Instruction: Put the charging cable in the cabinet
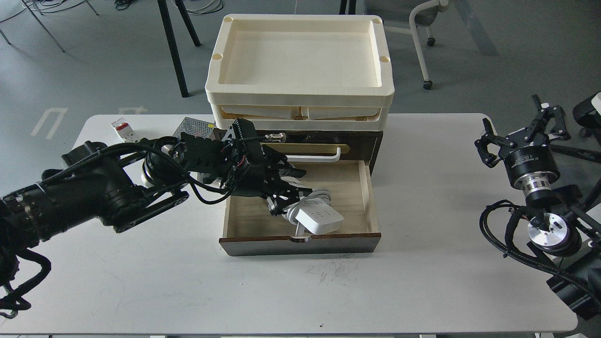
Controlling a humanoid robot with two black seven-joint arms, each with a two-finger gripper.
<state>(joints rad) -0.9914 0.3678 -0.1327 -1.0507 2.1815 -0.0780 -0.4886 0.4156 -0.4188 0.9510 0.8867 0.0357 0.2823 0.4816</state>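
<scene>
The white matte table (422, 291) carries a dark brown wooden drawer chest (300, 244), its pale-wood drawer pulled toward the frame's bottom (cream plastic trays (300, 89) stacked on top). The black left gripper (281, 199) pinches the white rectangular power strip (319, 218) at centre; its long axis slants lower right. The right gripper (521, 134), upper right, is spread.

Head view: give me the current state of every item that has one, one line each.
Cabinet: lower drawer pulled open, upper drawer closed.
Charging cable: inside the open drawer, cord coiled around it.
Left gripper: down in the drawer at the cable's left end; grip cannot be told.
Right gripper: open, empty, raised at the table's right side.
Cream trays: stacked on the cabinet, top one empty.
Breaker: lying on the table, back left.
</scene>
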